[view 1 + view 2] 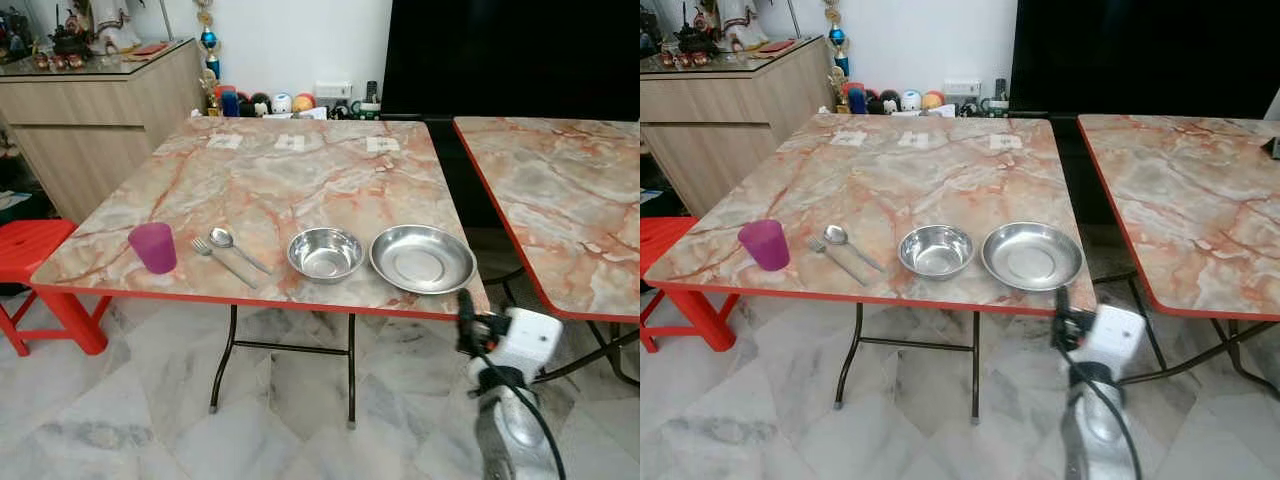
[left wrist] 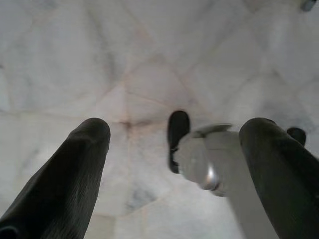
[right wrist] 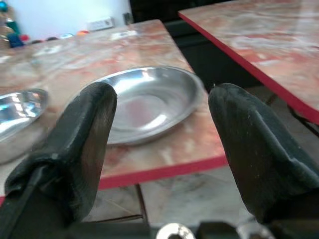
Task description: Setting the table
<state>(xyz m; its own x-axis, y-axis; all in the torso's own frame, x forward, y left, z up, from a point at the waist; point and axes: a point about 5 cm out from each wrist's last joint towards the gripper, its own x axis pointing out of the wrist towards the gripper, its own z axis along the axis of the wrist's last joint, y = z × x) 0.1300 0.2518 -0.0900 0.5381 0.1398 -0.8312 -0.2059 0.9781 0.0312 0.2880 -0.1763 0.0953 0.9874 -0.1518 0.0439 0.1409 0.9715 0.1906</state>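
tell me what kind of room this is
Probably a home dining area: two marble-patterned folding tables with red edging, one set with a steel plate, steel bowl and purple plastic cup, plus a wooden sideboard holding ornaments and a white marble-tile floor.

Your robot's silver metal right arm (image 1: 508, 440) carries a white box-shaped wrist housing (image 1: 525, 341) with a black cable (image 1: 520, 395) looped along it. The right gripper (image 3: 162, 149) has two thick black, matte, rounded padded fingers (image 3: 84, 144). The left gripper (image 2: 174, 164) has matching long black fingers (image 2: 65, 184).
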